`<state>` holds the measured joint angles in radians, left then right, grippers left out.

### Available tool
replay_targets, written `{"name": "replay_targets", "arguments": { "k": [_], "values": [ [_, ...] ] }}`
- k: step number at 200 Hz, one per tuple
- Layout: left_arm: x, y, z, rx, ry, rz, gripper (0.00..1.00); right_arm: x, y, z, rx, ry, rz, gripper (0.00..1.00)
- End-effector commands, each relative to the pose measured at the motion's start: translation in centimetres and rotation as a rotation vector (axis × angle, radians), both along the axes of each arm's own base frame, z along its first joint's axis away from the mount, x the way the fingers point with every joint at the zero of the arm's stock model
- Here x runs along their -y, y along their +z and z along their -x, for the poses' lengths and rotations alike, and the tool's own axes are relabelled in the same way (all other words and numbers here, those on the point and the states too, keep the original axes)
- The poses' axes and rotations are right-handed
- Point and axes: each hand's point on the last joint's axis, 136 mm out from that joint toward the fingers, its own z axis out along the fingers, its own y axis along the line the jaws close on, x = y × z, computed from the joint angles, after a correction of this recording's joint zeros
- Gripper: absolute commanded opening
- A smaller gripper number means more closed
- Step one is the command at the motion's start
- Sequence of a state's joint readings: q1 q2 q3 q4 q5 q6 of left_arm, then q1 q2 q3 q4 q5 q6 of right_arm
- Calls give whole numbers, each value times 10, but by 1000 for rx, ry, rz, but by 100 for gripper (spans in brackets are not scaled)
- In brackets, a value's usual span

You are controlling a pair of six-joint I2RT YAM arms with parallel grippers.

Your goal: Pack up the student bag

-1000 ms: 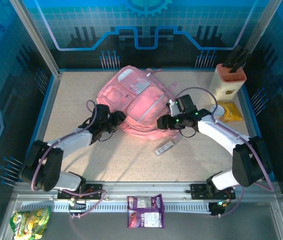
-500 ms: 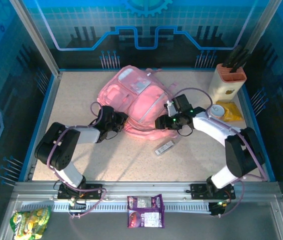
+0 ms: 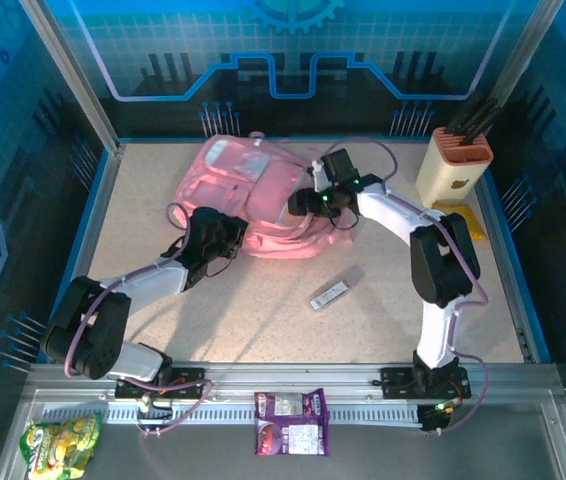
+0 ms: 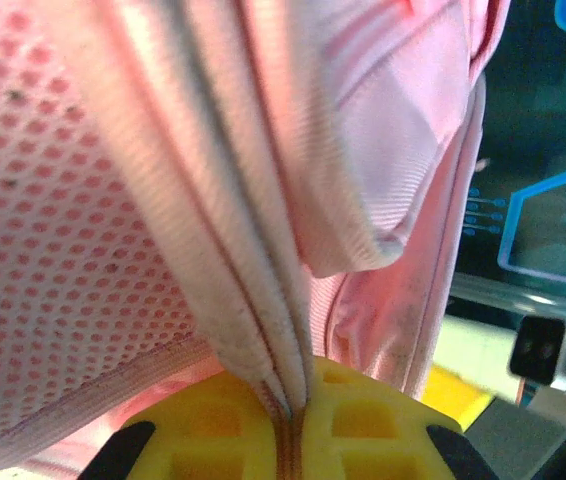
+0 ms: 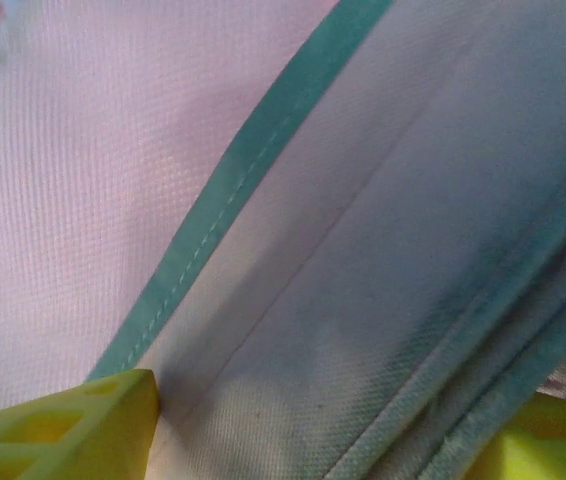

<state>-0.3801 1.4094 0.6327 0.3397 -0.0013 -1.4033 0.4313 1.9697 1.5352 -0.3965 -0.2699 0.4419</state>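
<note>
- Left jaws, seen from the left wrist, are clenched on the student bag (image 4: 113,200): a piped seam of pink fabric runs down and is pinched between the yellow fingertips (image 4: 363,420).
- Right jaws stand wide apart in the right wrist view, a yellow finger (image 5: 63,425) at each lower corner. Pale fabric with a teal binding strip lies across the gap — I cannot tell whether they press on it or merely lie against it.
- Speckled beige surface (image 3: 263,330) carries the things.
- Student bag (image 3: 248,195) lies crumpled at the far middle of the surface, a little left of centre. The left jaws meet its near left edge and the right jaws its right side.
- Right arm (image 3: 403,215) rises from the near right base and bends over to the bag; left arm (image 3: 143,285) stretches low from the near left.
- Cream-and-orange knife block (image 3: 455,165) stands upright at the far right, black handles sticking out of its top.
- Purple snack packet (image 3: 291,422) lies on the metal rail in front of the surface, between the two bases; green-and-yellow packet (image 3: 60,443) lies at the rail's left end.
- Yellow packet (image 3: 468,222) lies just beside the block, partly hidden by the right arm.
- Small wrapped bar (image 3: 329,295) lies on bare surface — apart from the bag, on its near side.
</note>
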Motion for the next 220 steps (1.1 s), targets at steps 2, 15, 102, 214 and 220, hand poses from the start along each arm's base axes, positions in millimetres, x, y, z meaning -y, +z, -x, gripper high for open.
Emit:
{"name": "replay_targets", "arguments": {
  "k": [2,15,102,214,220],
  "values": [
    [22,18,16,16,-19,24,0,-6,22,-28,92,55,-9,75],
    [33,17,16,-5,-38,48,0,-1,28,-21,109,58,-3,78],
    [68,24,6,20,-91,112,0,42,33,97,1,-16,172,77],
    [74,39,7,53,-100,126,0,-57,-2,126,76,17,131,50],
    [75,39,7,53,-104,128,0,-59,-4,124,91,23,134,48]
  ]
}}
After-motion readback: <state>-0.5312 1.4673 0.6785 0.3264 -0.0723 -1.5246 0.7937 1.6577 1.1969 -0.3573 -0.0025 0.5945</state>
